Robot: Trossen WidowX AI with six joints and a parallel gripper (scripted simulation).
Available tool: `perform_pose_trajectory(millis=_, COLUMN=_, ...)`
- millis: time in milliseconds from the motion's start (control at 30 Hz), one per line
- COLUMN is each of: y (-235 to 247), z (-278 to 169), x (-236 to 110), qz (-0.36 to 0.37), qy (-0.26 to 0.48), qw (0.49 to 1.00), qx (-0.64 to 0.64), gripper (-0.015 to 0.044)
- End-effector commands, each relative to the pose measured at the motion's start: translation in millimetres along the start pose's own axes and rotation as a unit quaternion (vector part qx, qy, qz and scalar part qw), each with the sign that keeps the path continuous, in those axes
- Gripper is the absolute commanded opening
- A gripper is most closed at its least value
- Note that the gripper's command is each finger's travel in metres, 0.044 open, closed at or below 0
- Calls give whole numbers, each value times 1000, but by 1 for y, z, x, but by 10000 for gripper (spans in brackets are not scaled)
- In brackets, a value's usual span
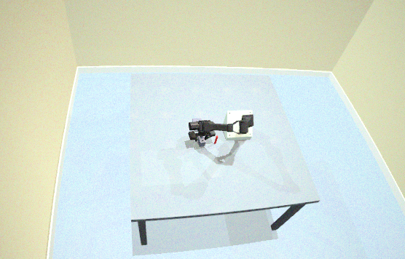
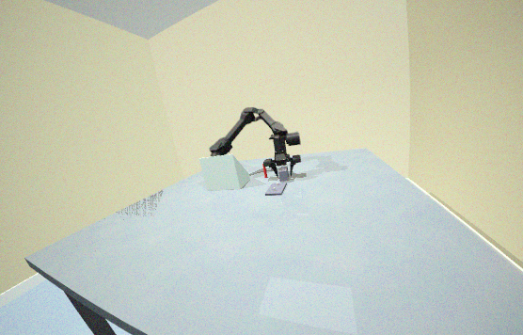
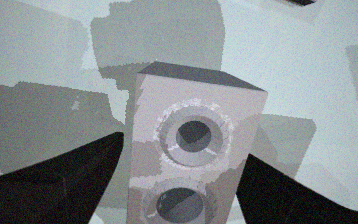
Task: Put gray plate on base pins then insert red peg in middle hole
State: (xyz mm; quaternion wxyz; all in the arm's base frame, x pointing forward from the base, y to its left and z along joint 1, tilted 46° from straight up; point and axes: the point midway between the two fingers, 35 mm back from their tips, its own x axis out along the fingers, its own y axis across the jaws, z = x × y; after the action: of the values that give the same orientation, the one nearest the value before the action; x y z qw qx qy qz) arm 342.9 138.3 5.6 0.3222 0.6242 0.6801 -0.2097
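My gripper (image 1: 202,134) (image 2: 284,175) (image 3: 177,145) was part-open, w/ the gray plate (image 1: 201,141) (image 2: 283,174) (image 3: 205,90) between the fingers but no firm grip that I could make out. Narrow gap on one side in the wrist view; contact on the other, couldn't tell. Plate was on the table (image 1: 176,174) (image 2: 246,245) (image 3: 280,40), holes up, just beside the base (image 1: 195,120) (image 2: 276,189), so not yet on its pins. Red peg (image 1: 215,140) (image 2: 265,170) was off to the side, near but out of my grip, for later.

Step in hand, as I judged it: get a good hold on the plate. Best way was to close slowly & evenly, so neither finger shoved it sideways or twisted it. Plate's long sides ran a bit askew to my fingers, so a small wrist turn approx. square to them would've helped; else it could've swung on closing. Needed both pads flat on the sides & a firm squeeze before any lift. Then straight up, over to the base, end holes lined up w/ the pins, & down level, b/c a tilt would likely jam it.
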Motion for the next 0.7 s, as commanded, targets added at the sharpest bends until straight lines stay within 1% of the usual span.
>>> perform_pose_trajectory(millis=0, y=0, z=-1, x=0, qz=0, qy=3, qw=1000, qx=2, gripper=177)
perform_pose_trajectory(millis=67, y=0, z=-1, x=0, qz=0, qy=3, qw=1000, qx=2, gripper=125)
perform_pose_trajectory(millis=667, y=0, z=-1, x=0, qz=0, qy=3, qw=1000, qx=2, gripper=0)
